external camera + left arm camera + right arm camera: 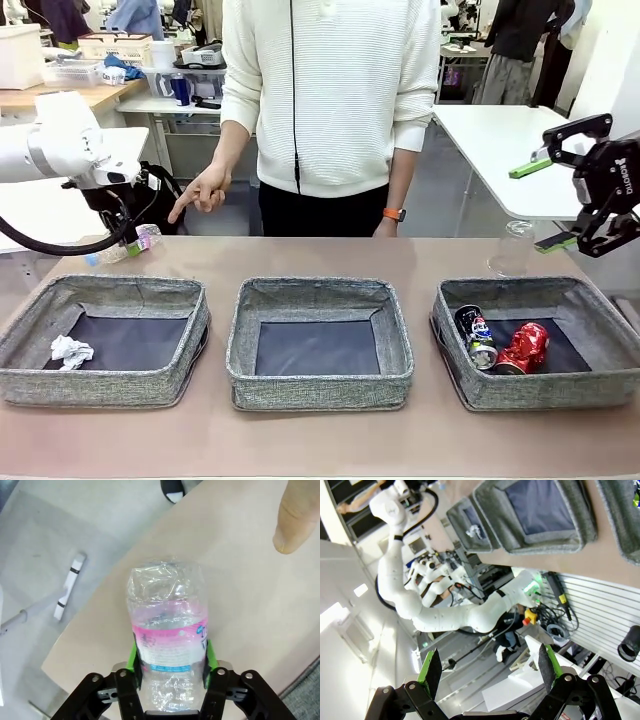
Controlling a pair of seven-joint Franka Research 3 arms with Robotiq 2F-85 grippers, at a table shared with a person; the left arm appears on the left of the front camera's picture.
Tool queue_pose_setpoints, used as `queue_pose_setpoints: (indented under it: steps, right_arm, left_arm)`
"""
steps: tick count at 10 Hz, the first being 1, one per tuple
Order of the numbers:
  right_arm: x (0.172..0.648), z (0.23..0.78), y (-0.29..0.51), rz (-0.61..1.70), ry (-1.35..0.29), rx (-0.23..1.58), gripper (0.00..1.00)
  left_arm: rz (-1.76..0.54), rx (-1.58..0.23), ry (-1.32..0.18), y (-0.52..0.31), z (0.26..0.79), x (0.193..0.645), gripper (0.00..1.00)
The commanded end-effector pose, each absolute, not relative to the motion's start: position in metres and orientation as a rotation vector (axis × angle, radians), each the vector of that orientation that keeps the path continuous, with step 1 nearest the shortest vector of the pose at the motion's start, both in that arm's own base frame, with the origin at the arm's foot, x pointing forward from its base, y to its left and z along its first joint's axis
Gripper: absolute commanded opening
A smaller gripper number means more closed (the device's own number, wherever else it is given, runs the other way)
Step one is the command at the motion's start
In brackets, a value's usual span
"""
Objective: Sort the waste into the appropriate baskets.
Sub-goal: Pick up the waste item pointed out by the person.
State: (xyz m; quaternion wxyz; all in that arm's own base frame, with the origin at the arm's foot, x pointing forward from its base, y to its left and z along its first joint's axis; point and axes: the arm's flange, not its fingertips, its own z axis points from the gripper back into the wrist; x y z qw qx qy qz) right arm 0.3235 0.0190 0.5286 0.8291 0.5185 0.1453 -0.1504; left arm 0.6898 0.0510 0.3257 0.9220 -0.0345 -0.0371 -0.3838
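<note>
Over at the far left corner of the tabletop point(320, 440), the left jaws were clamped on the bottle point(167, 625). The right jaws hung wide apart above the right edge. A paper ball point(70, 351) lay in the left basket point(100, 385). A red can point(527, 347) and a dark can point(477, 335) lay in the right basket point(540, 392). A person's hand point(205, 190) pointed down near the bottle.

Left arm point(55, 145): white shell; black cable
Left gripper point(170, 662): black linkages; green pads
Right gripper point(543, 205): black; green pads; white lettering
Person point(330, 90): white ribbed jumper; orange watch point(394, 214)
</note>
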Motion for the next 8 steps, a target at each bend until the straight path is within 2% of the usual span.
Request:
queue_pose_setpoints:
  steps: [1,2,6,8]
  right_arm:
    - [0.324,0.533,0.021,-0.335,0.320,1.113,1.00]
    - [0.324,0.533,0.021,-0.335,0.320,1.113,1.00]
    - [0.324,0.533,0.021,-0.335,0.320,1.113,1.00]
    - [0.324,0.533,0.021,-0.335,0.320,1.113,1.00]
  left_arm:
    - [-0.782,-0.071,-0.063,0.050,0.331,0.689,0.13]
    - [-0.772,-0.080,-0.062,0.049,0.333,0.688,0.04]
    - [-0.708,-0.098,-0.062,0.049,0.348,0.682,0.04]
    - [-0.589,-0.067,-0.131,0.046,0.378,0.668,0.04]
